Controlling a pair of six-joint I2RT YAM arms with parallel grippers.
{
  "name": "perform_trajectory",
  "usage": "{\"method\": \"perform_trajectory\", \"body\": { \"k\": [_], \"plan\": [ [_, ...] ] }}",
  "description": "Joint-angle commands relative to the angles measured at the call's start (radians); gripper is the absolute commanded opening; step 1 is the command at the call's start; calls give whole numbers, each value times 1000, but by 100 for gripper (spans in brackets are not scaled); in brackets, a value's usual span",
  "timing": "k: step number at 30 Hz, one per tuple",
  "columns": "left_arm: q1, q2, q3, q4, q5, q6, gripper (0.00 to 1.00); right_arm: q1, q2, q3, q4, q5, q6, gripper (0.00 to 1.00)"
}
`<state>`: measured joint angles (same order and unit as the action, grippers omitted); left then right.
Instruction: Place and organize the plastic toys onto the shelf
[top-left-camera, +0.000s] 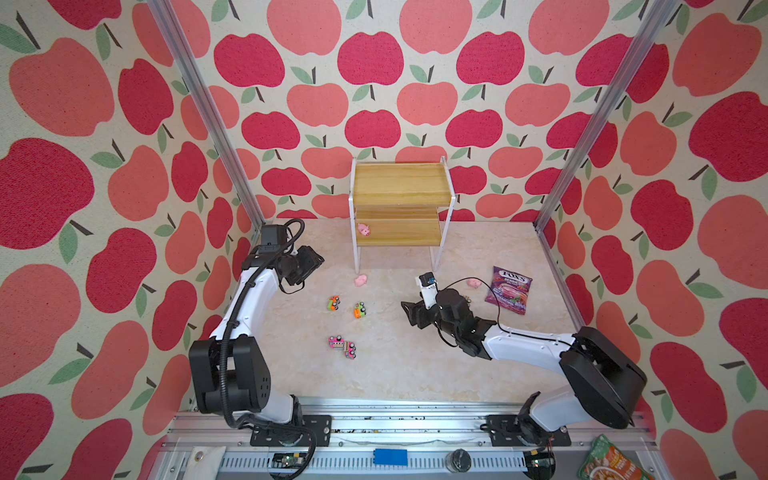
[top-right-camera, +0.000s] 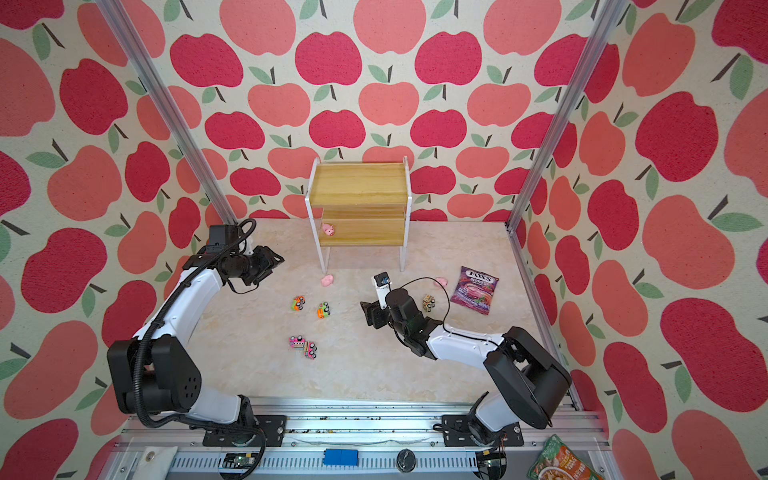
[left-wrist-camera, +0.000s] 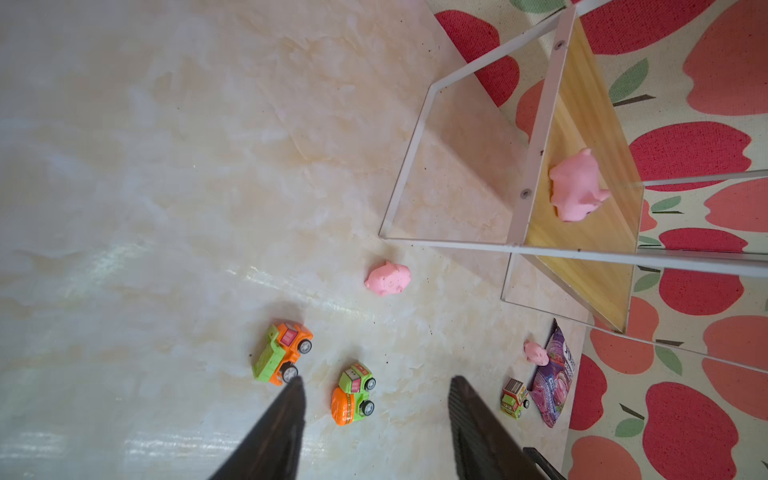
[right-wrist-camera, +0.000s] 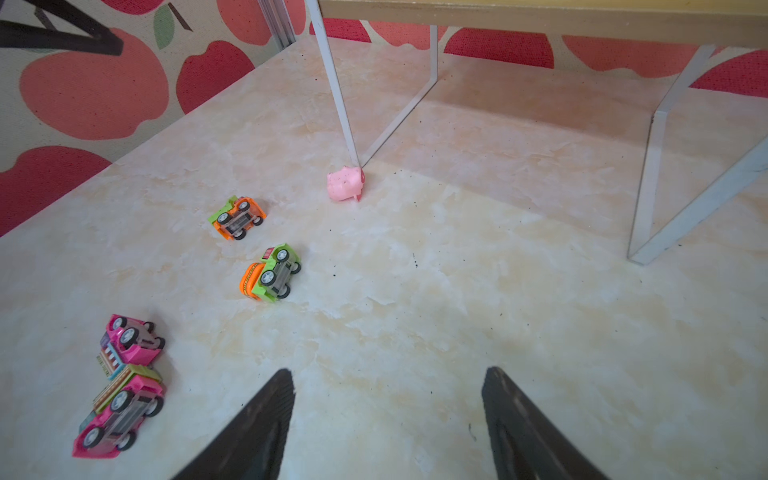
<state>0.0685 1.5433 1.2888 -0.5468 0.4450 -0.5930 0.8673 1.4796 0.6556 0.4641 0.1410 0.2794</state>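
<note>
The wood-board shelf (top-left-camera: 399, 183) stands at the back wall. One pink pig (top-left-camera: 364, 230) sits at the left end of its lower board. A second pig (top-left-camera: 360, 280) lies on the table by the shelf's front left leg, a third (top-left-camera: 473, 283) beside the candy bag. Two orange-green trucks (top-left-camera: 333, 303) (top-left-camera: 360, 310) lie mid-table, two pink trucks (top-left-camera: 337, 342) (top-left-camera: 350, 350) nearer the front. A brown truck (top-right-camera: 429, 302) sits behind my right wrist. My left gripper (left-wrist-camera: 376, 382) hovers open left of the shelf. My right gripper (right-wrist-camera: 388, 374) hangs open and empty over bare table.
A purple candy bag (top-left-camera: 508, 295) lies at the right by the metal post. Apple-patterned walls close in the back and both sides. A snack packet (top-left-camera: 611, 461) and a blue block (top-left-camera: 390, 457) rest on the front rail.
</note>
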Motion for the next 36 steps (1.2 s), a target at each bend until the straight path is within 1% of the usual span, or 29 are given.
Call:
{"method": "perform_trajectory", "body": {
  "k": [1, 2, 3, 4, 7, 13, 15, 19, 24, 29, 36],
  "plan": [
    [36, 91, 83, 111, 90, -48, 29, -12, -24, -19, 58, -75, 16, 74],
    [49, 125, 110, 132, 118, -53, 17, -15, -22, -21, 65, -91, 15, 74],
    [58, 162, 139, 147, 148, -57, 6, -19, -17, -21, 73, -107, 14, 74],
    [67, 203, 178, 156, 182, -59, 0, -20, -12, -23, 80, -118, 13, 74],
    [76, 311, 290, 165, 272, -57, 0, -31, 8, -24, 101, -157, 9, 74],
    [78, 469, 471, 196, 444, -89, 0, -62, 49, -24, 142, -265, 0, 73],
    [76, 515, 530, 192, 474, -97, 0, -63, 57, -24, 158, -297, -15, 73],
    [44, 583, 624, 189, 504, -97, 0, -64, 69, -21, 184, -345, -51, 73],
    [-1, 644, 707, 154, 509, -85, 0, -66, 53, -5, 154, -341, -88, 73],
    [-30, 656, 694, 174, 515, -97, 0, -77, 24, 4, 114, -327, -120, 71],
    [-65, 668, 684, 186, 519, -108, 0, -100, 9, -5, 116, -323, -115, 70]
  ]
}}
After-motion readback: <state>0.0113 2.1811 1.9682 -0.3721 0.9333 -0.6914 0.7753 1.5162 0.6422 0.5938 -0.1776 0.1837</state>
